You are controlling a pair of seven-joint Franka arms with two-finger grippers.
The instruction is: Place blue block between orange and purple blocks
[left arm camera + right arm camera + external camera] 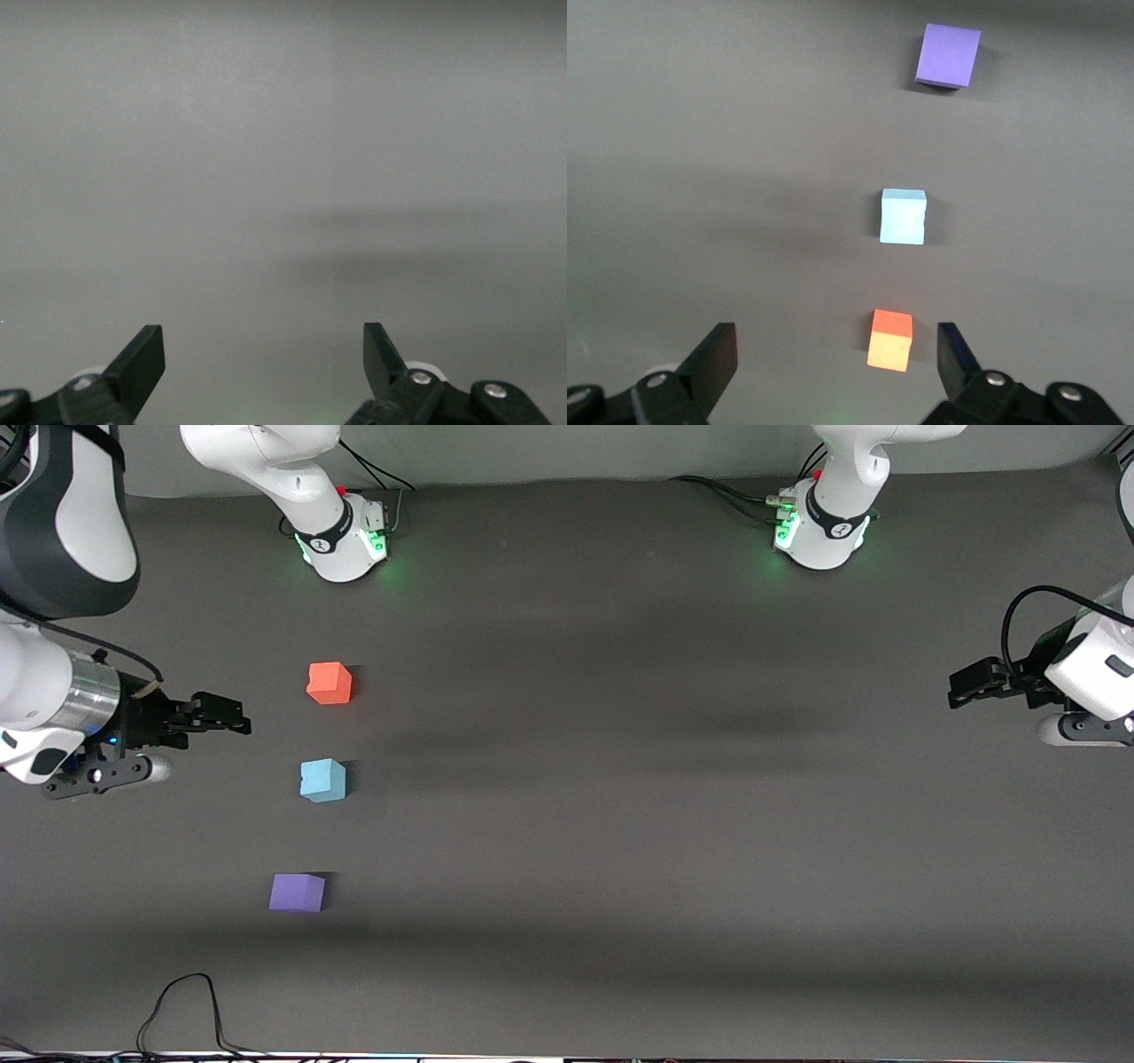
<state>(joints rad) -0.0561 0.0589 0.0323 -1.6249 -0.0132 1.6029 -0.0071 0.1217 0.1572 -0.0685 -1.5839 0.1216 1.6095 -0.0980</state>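
Observation:
Three cubes stand in a rough line on the dark table toward the right arm's end. The orange block (330, 683) (889, 340) is farthest from the front camera. The purple block (297, 892) (949, 55) is nearest. The blue block (322, 780) (903, 216) sits between them, touching neither. My right gripper (232, 717) (837, 341) hangs open and empty over the table beside the cubes, apart from all of them. My left gripper (961, 688) (264, 341) waits open and empty over bare table at the left arm's end.
Both arm bases (344, 545) (824, 536) stand along the table's edge farthest from the front camera. A black cable (182, 1010) loops onto the table at the edge nearest that camera, close to the purple block.

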